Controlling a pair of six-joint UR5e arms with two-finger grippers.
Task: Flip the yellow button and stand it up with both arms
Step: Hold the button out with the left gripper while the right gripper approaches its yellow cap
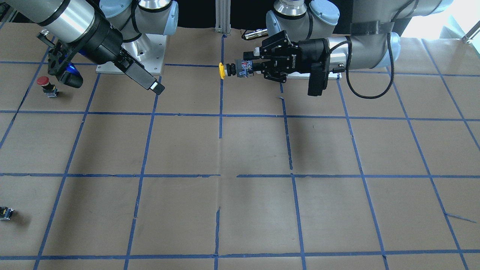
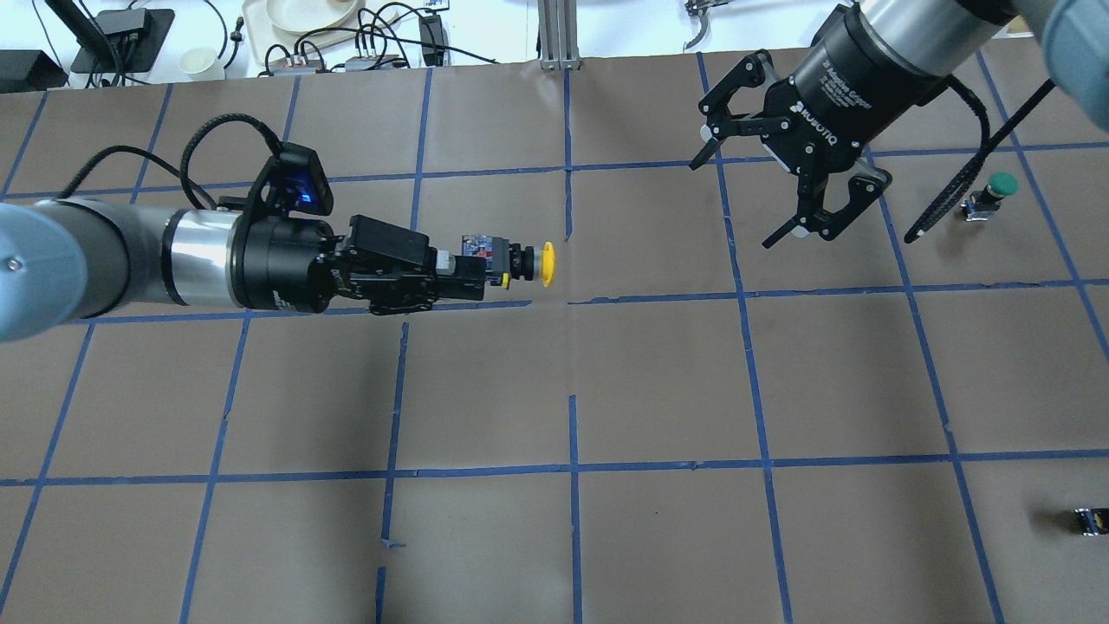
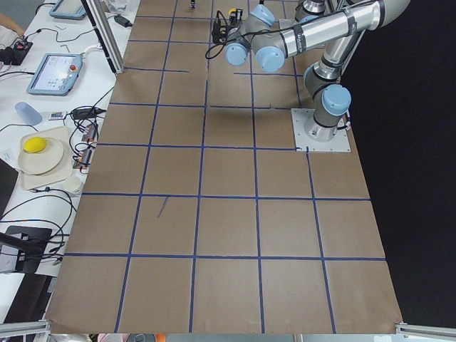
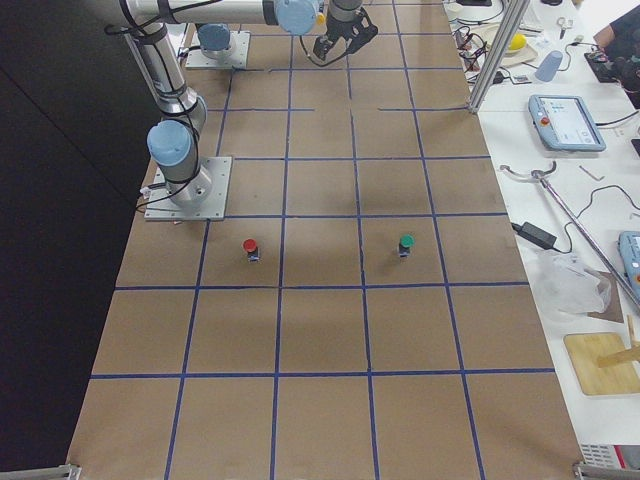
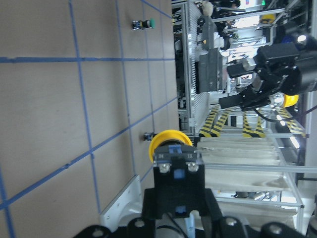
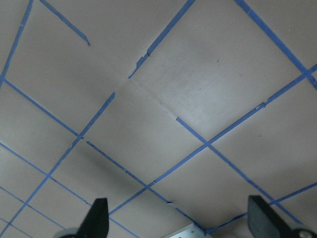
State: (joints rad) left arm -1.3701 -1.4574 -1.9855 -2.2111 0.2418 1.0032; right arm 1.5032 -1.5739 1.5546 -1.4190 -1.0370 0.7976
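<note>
Left end effector (image 2: 475,270): clenched on the blocky black-and-grey body of the yellow button (image 2: 518,262). The button is held in the air above the bench (image 2: 658,381), lying level, its round yellow mushroom cap pointing away from the left arm toward the bench's middle line. The left wrist view shows the screw-terminal end of the body facing the camera, with the cap's rim beyond it.

Right end effector (image 2: 736,201): released, its black fingers spread wide with nothing between them, well apart from the button. The right wrist view shows only bench surface between the two fingertips.

Bench: matt brown paper, creased in places, divided into squares by blue tape.

Other items: a red-capped switch (image 1: 45,85) and a green-capped switch (image 2: 995,194) stand upright on the robot's right side.
</note>
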